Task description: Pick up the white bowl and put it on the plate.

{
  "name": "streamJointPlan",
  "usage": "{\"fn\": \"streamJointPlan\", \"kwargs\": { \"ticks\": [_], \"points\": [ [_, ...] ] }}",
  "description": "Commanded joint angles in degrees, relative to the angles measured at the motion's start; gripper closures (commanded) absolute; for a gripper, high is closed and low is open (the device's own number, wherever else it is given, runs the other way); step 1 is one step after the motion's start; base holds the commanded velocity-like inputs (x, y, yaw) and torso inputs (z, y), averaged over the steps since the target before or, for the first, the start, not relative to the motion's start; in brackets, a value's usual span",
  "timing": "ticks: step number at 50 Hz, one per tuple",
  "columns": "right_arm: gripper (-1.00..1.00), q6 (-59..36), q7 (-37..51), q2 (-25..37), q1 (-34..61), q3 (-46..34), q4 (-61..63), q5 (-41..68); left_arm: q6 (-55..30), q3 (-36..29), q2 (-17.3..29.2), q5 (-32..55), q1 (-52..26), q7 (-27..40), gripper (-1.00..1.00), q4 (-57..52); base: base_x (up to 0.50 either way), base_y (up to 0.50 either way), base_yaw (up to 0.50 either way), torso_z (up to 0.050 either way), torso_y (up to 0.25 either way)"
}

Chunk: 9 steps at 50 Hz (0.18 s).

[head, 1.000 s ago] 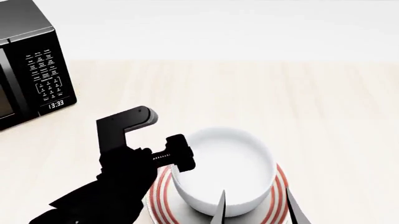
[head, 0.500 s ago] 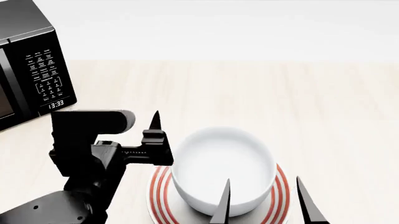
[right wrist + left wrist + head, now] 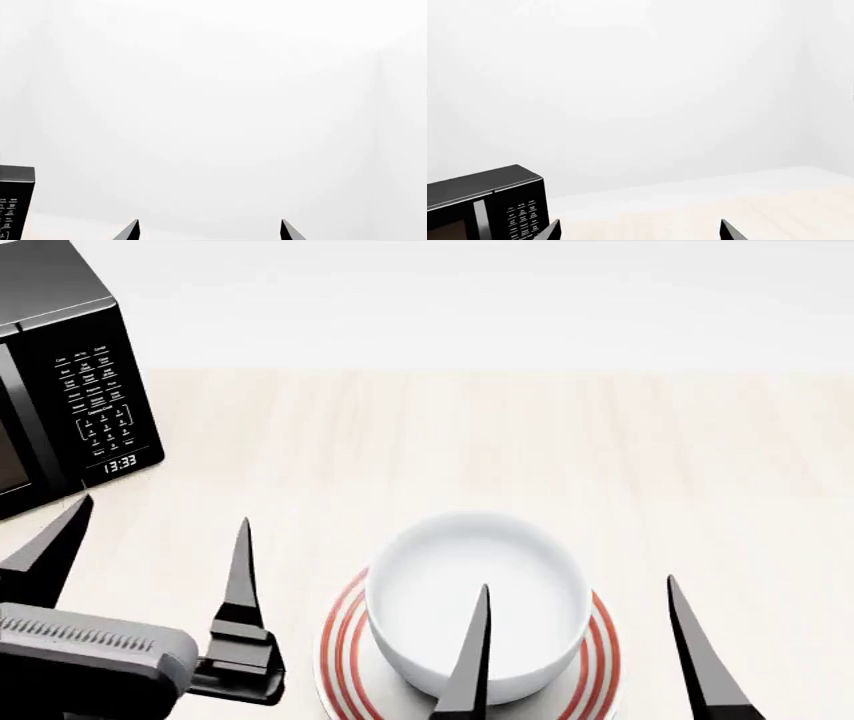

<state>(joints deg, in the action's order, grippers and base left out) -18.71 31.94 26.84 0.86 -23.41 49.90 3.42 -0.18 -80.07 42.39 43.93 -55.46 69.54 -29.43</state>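
The white bowl [image 3: 467,580] sits upright on the plate [image 3: 342,645], whose red rings show around the bowl's base. My left gripper [image 3: 166,510] is open to the left of the bowl, apart from it, with its fingers pointing away from me and nothing between them. On the right, my right gripper [image 3: 578,582] is also open and empty; one finger [image 3: 470,670] crosses in front of the bowl. Neither the left wrist view nor the right wrist view shows the bowl or plate; there the left gripper [image 3: 640,222] and the right gripper [image 3: 209,222] face a white wall.
A black microwave [image 3: 67,390] stands at the far left of the pale wooden table [image 3: 534,440]. The microwave [image 3: 487,205] shows in the left wrist view, and a sliver of the microwave [image 3: 13,200] in the right wrist view.
My left gripper has left the bowl's left rim, drawn back toward me and to the left, and turned to point forward. The bowl stays on the plate. My right gripper rose slightly.
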Motion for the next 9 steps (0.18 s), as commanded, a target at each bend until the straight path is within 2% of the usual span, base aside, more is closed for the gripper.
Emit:
{"fn": "streamJointPlan", "kwargs": {
  "ticks": [1,9],
  "points": [
    [-1.00,-4.8,-1.4,-0.2,0.8,0.0,7.6,-3.0,-6.1,-0.7,3.2,-8.2,0.1,6.5,-1.00,-14.2,0.00,0.00,0.00,0.000,0.000],
    [-1.00,-5.7,-2.6,-0.3,1.2,-1.0,10.1,-5.4,-13.1,-1.6,3.5,-11.2,-1.4,10.8,-1.00,-22.3,0.00,0.00,0.00,0.000,0.000]
  ]
}}
